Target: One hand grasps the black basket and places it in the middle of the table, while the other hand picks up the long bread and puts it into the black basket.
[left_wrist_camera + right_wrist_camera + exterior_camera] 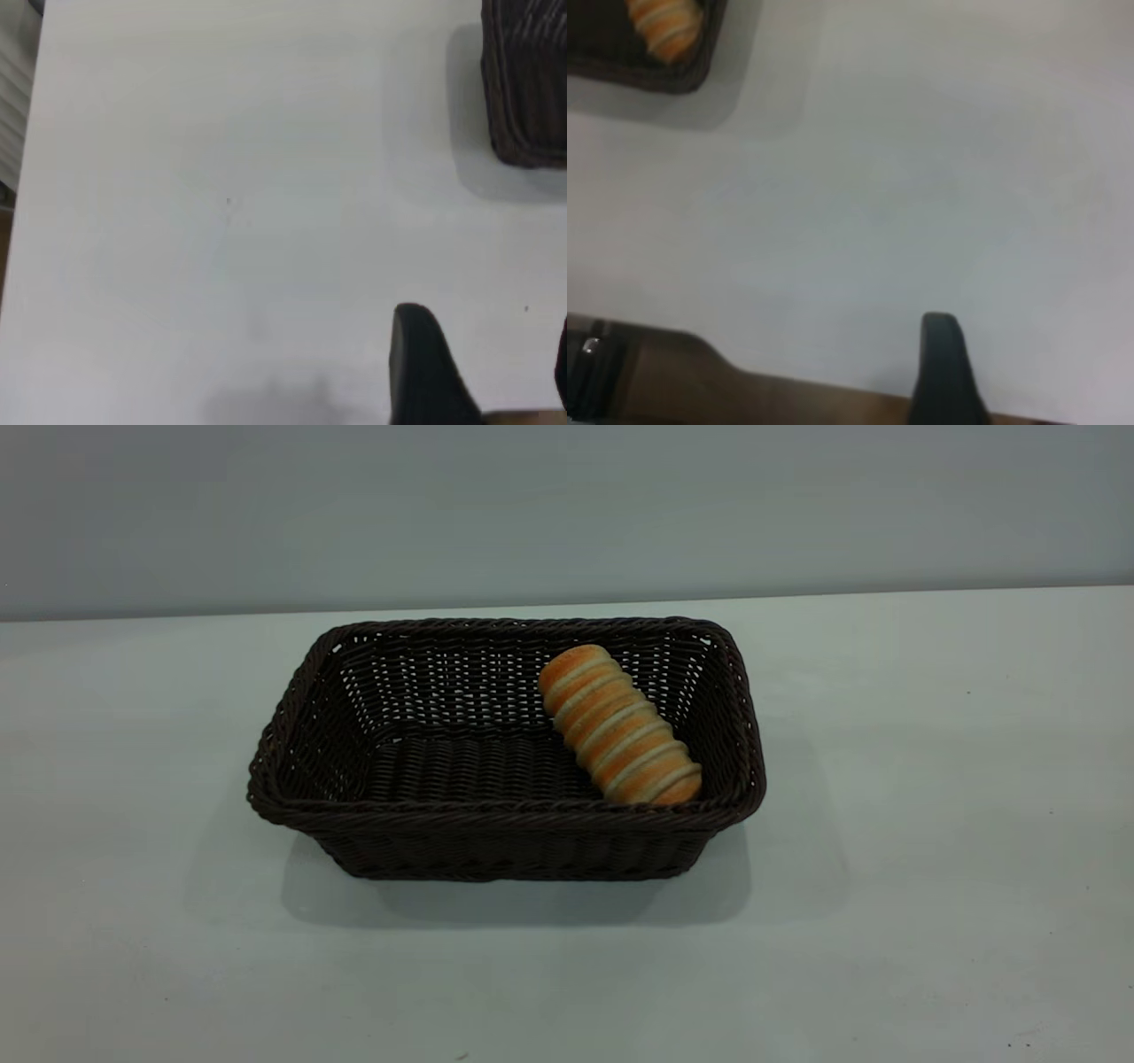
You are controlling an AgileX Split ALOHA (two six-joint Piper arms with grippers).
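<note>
The black basket (505, 833) stands in the middle of the table (930, 797). The long bread (620, 726) lies slanted inside it, by its right wall, one end propped against the far wall. Neither gripper shows in the exterior view. In the left wrist view my left gripper (487, 363) is open and empty above bare table, with a corner of the basket (527, 88) well away from it. In the right wrist view my right gripper (1041, 363) shows one dark finger (943, 359) and holds nothing. The basket corner (651, 75) with the bread's end (664, 22) lies far off.
The table's edge (744, 376) runs close to my right gripper, with brown floor beyond it. Another table edge (22, 177) shows in the left wrist view. A plain grey wall (567, 505) rises behind the table.
</note>
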